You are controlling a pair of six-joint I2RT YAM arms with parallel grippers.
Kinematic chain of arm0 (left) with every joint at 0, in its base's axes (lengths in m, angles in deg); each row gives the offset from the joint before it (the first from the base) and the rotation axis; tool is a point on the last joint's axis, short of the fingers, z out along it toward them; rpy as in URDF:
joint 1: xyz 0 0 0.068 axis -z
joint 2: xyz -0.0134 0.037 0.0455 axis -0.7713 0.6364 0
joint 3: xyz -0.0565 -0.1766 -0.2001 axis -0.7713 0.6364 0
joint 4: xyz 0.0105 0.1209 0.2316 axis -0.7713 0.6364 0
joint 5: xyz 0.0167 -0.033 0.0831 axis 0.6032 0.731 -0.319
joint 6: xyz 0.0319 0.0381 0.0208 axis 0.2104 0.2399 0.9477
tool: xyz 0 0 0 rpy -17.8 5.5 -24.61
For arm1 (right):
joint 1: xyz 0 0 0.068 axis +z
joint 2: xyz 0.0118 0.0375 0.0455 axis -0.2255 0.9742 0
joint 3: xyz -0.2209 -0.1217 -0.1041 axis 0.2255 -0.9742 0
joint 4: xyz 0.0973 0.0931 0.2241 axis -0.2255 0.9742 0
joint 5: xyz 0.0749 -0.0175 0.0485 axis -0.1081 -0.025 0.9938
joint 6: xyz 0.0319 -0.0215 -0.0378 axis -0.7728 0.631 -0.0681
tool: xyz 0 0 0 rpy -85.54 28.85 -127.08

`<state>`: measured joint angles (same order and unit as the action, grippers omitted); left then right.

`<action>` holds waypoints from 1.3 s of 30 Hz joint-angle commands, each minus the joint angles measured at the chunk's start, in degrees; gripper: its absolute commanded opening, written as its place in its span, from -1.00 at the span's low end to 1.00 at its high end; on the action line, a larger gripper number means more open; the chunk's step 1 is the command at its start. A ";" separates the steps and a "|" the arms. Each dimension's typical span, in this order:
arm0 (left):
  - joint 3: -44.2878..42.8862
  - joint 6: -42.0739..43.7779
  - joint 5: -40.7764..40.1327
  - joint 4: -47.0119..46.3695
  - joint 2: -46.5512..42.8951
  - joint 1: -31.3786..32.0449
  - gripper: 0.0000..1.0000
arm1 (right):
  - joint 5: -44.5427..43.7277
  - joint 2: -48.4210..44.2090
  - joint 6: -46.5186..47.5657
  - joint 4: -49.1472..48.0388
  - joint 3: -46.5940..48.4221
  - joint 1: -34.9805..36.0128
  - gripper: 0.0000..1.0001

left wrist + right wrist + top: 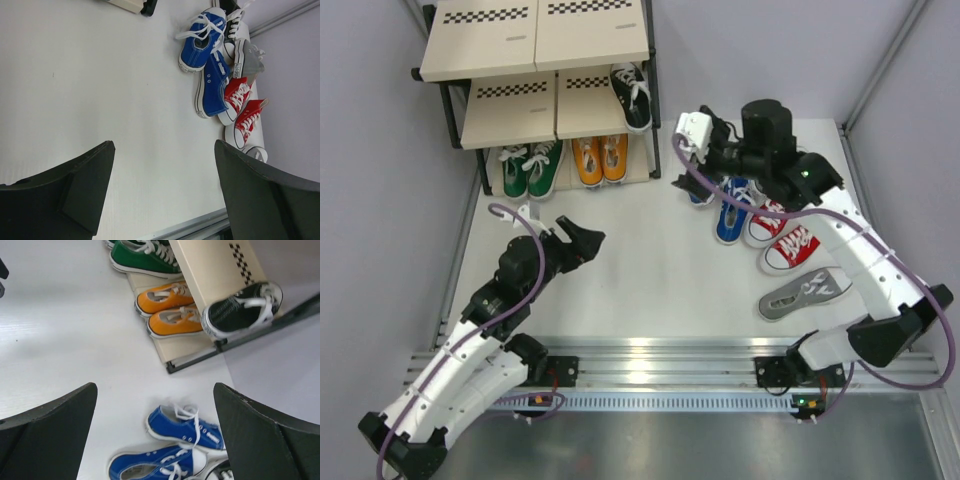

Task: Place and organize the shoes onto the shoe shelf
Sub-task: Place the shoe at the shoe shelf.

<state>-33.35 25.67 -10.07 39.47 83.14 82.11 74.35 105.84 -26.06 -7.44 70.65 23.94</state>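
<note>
The shoe shelf point(510, 45) stands at the far left. Its bottom tier holds a green pair point(530, 168) and an orange pair point(600, 158); one black shoe point(632, 95) sits on the middle tier. Two blue shoes point(730, 215), two red shoes point(785, 240) and two grey shoes point(805, 293) lie loose on the right. My right gripper point(155, 390) is open and empty above the blue shoes point(185, 430). My left gripper point(164, 150) is open and empty over bare table, left of the loose pile point(212, 85).
Another black shoe point(231, 25) lies at the far end of the pile, mostly under the right arm. The shelf's top boards point(590, 30) carry nothing. A metal rail point(650, 360) runs along the near table edge. Grey walls close both sides.
</note>
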 commanded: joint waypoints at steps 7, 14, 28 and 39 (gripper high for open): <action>-0.91 0.92 2.66 -3.48 1.99 0.00 0.72 | 13.86 -10.11 -11.05 4.54 -11.16 -19.64 0.99; -0.73 1.18 4.51 -4.89 4.01 0.00 0.72 | 14.13 -11.88 -15.35 9.29 -17.75 -32.21 0.99; 0.06 -0.40 9.17 -7.35 8.58 0.00 0.72 | 13.16 -5.73 -1.19 25.08 -20.40 -49.63 0.99; 2.96 -0.40 10.57 -9.98 8.05 -0.08 0.72 | 8.32 -3.01 -3.91 20.55 -19.08 -54.64 0.99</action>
<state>-30.94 25.41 -0.17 34.47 91.67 82.11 81.22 101.10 -26.74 16.58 48.31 -29.52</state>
